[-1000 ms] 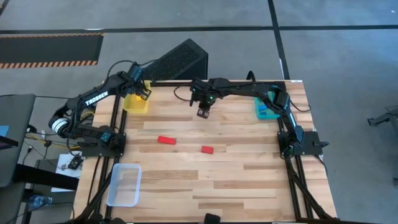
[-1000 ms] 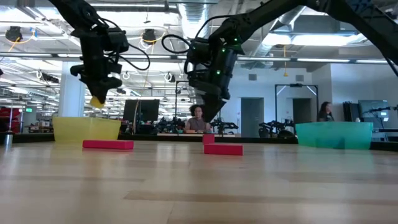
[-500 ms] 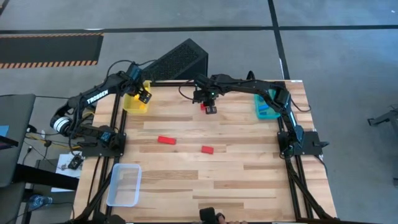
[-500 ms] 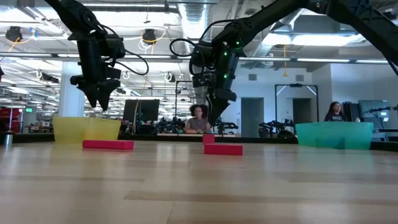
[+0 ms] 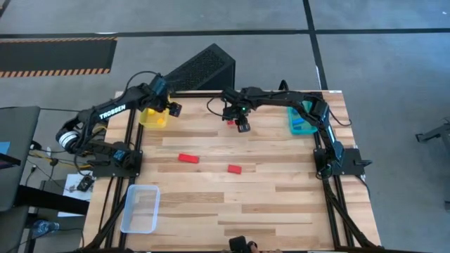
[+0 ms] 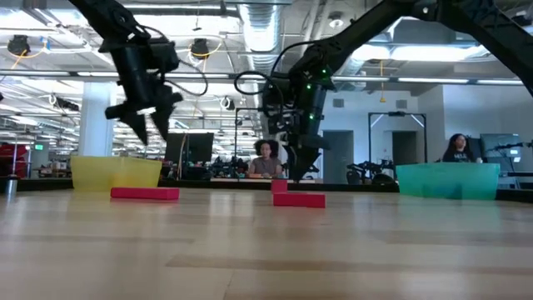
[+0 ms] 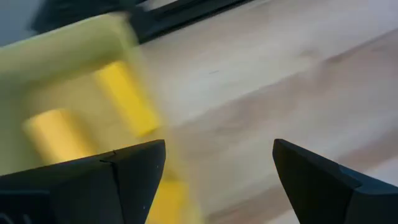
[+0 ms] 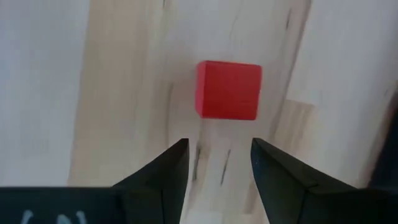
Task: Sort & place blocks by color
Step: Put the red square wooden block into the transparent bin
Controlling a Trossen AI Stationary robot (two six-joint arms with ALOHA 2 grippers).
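My left gripper point(image 5: 173, 109) hangs open just right of the yellow tray point(image 5: 152, 117), above the table. Its wrist view shows the open gripper point(image 7: 217, 149) and yellow blocks point(image 7: 127, 96) lying in the yellow tray point(image 7: 62, 43). My right gripper point(image 5: 242, 126) is open and points down, beside a small red square block point(image 5: 230, 121) near the far edge. In its wrist view the red square block point(image 8: 228, 90) lies flat on the wood just beyond the gripper point(image 8: 219, 146). A red oblong block point(image 5: 188, 158) and another red block point(image 5: 235, 169) rest on the table's middle.
A teal tray point(image 5: 301, 121) holding blue blocks sits at the far right, and a clear tray point(image 5: 140, 209) at the near left. A black slanted box point(image 5: 204, 67) stands beyond the far edge. Bare wood lies between the red blocks and the near edge.
My left gripper held a yellow block over the yellow tray, let it go there, then swung toward the table's right, off the tray. My right gripper moved a little right and down, close to the red square block, which stayed put.
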